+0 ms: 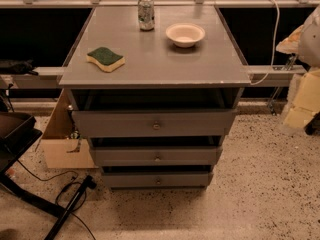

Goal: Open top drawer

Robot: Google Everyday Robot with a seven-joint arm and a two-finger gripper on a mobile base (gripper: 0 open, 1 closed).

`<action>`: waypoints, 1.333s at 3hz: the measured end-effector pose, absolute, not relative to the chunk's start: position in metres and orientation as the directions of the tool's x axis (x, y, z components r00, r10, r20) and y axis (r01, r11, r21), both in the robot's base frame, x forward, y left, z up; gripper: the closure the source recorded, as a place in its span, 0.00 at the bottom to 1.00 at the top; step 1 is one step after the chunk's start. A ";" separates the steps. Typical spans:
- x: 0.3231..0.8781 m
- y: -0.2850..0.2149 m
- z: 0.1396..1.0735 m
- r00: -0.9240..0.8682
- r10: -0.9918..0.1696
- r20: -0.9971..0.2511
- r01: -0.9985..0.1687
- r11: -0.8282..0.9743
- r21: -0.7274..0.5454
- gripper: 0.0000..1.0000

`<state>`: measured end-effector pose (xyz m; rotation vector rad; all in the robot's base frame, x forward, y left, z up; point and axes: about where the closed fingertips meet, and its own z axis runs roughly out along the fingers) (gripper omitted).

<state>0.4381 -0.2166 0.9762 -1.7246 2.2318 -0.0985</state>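
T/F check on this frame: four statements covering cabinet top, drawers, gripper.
1. A green sponge lies on the cabinet top. True.
2. The can stands inside the bowl. False: it stands apart from the bowl, on its left.
3. The top drawer has a small round knob at centre. True.
4. The gripper is clamped on that knob. False: the gripper is at the right edge of the view, and nothing touches the knob.

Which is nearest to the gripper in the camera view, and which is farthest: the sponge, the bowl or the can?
The gripper sits at the right edge of the view.
1. Bowl, right side of the cabinet top.
2. Can, at the back, near the middle.
3. Sponge, left front of the top.
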 end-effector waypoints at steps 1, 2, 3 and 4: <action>0.438 -0.217 0.976 -0.221 -0.953 -0.207 -0.931 0.270 -0.246 0.00; 0.441 -0.210 0.961 -0.219 -0.953 -0.209 -0.937 0.265 -0.229 0.00; 0.447 -0.197 0.919 -0.203 -0.960 -0.194 -0.947 0.243 -0.211 0.00; 0.459 -0.174 0.843 -0.170 -0.969 -0.179 -0.966 0.200 -0.165 0.00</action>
